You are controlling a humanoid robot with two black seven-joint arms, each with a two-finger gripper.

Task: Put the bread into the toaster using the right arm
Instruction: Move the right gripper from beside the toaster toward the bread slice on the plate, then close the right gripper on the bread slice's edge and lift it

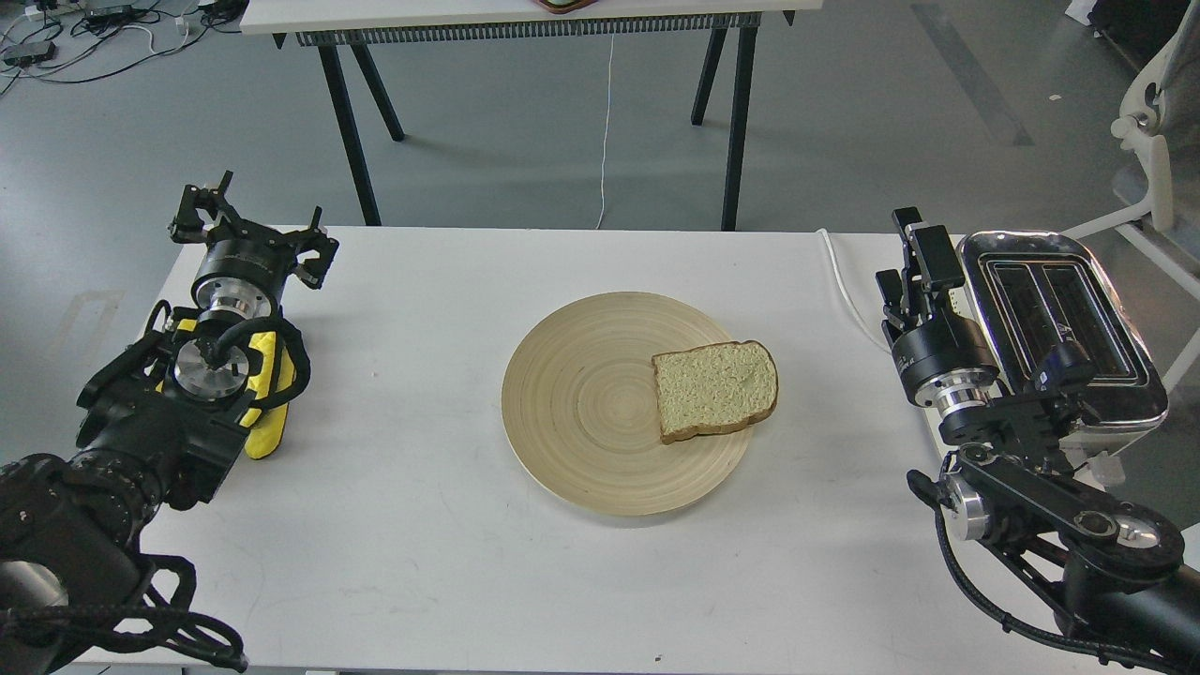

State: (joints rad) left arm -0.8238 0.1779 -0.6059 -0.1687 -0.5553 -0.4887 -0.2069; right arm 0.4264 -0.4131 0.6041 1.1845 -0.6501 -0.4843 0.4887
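Lab or test room: grey floor (525, 178) showing, loose cables (103, 33) lying upper left, second trestle table (516, 14) standing along top edge.

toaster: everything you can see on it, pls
The toaster is a boxy two-slot unit with a shiny chrome top and pale body, standing upright at the table's right edge. Both slots look empty. A white cord runs along the table toward it. The right arm overlaps its near left side; contact can't be told.
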